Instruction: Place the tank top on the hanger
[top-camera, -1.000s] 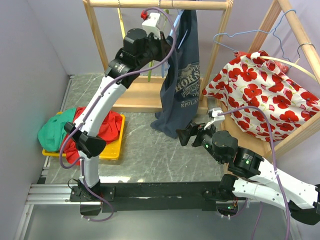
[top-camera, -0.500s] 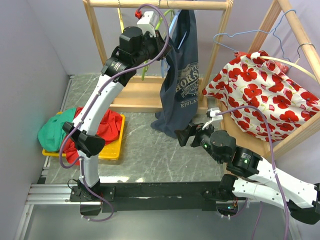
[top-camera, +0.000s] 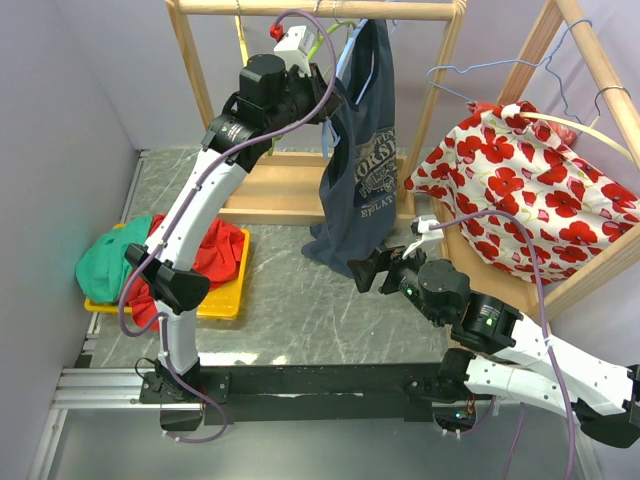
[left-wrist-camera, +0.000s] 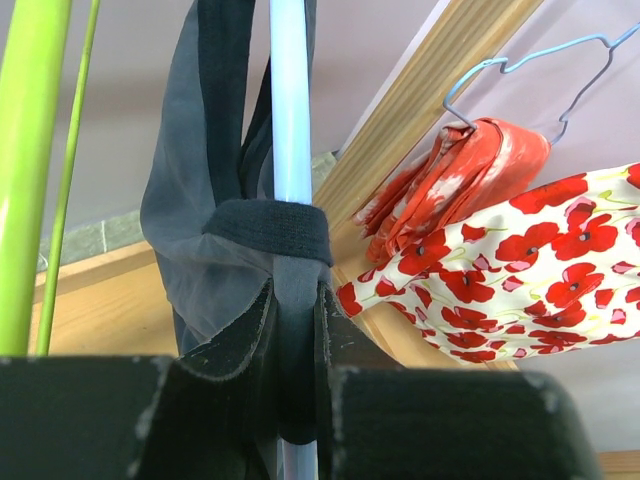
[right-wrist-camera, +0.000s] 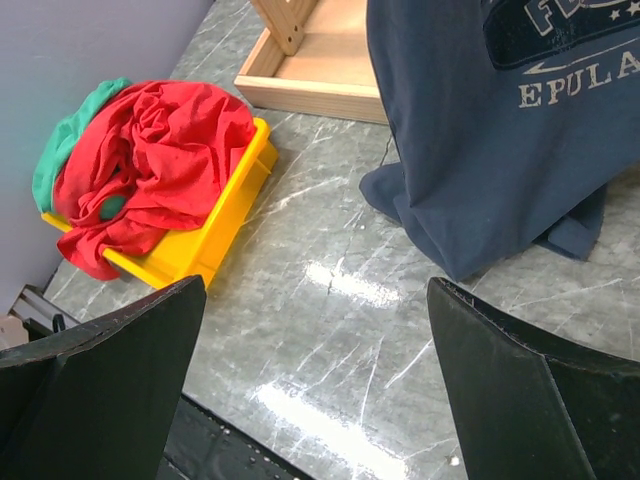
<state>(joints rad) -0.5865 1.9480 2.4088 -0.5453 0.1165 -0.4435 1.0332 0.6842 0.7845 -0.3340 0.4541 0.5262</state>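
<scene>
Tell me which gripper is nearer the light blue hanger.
Left. The left gripper is clamped on the hanger together with the tank top strap, high up; the right gripper is open, low beside the hem.

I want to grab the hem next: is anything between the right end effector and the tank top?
Nothing visible: only tabletop lies between the open right end effector and the tank top; the bin sits off left.
</scene>
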